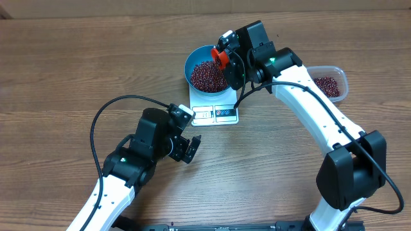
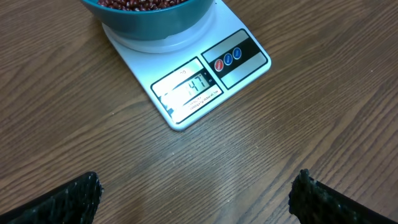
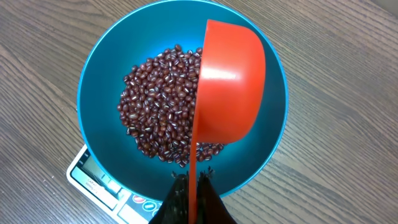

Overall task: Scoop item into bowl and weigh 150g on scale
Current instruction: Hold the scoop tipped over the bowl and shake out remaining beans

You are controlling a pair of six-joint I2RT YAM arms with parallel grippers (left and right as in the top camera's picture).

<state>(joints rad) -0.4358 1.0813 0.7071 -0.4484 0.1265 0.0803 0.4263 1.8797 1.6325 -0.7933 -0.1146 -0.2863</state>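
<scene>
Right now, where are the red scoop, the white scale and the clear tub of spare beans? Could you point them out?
red scoop (image 3: 230,81): right wrist view, on the outside of its cup.
scale (image 2: 189,87): left wrist view, on its display.
clear tub (image 1: 343,83): overhead view, on its right wall.

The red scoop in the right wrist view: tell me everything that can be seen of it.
The scoop is orange-red, smooth and glossy like plastic: a rounded cup on a thin flat handle seen edge-on. It is tipped over sideways with its domed back toward the wrist camera, so its inside is hidden. It hangs over the blue bowl, above the beans; whether it touches them cannot be told. The right pincer is shut on the handle.
</scene>
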